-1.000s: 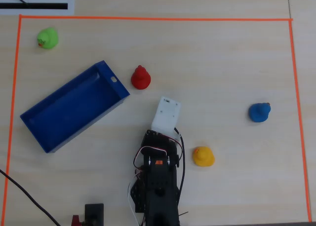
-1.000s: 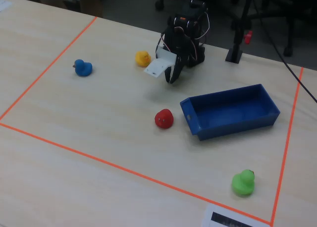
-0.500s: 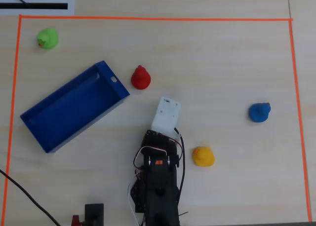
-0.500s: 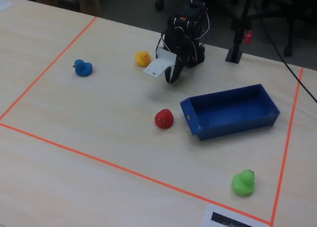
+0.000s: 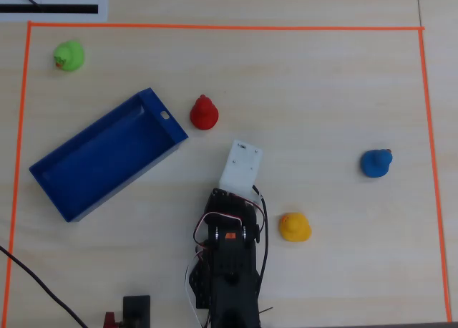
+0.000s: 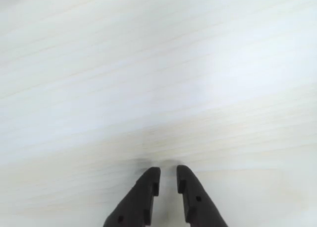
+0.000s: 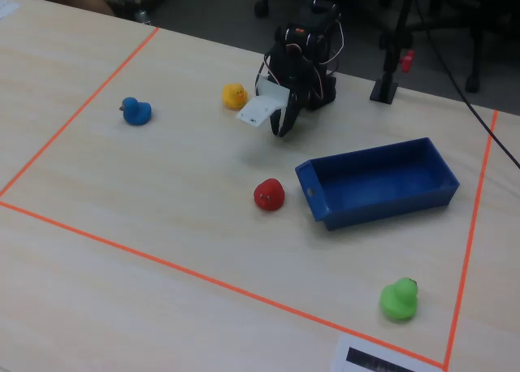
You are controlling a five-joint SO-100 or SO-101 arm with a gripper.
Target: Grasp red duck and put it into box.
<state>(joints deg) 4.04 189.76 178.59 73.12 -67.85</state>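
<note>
End effector (image 6: 167, 176) fills the wrist view's lower edge, fingers nearly closed, empty, over bare worktop (image 6: 158, 78). Red duck (image 5: 204, 113) sits mid-worktop, just beside the box (image 5: 79, 177) end wall. We should open wide, approach from the side away from that wall, then close low on the body.

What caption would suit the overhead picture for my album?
Robot arm waits with empty pincer near red duck beside blue box; green, blue, yellow ducks scattered.
</note>
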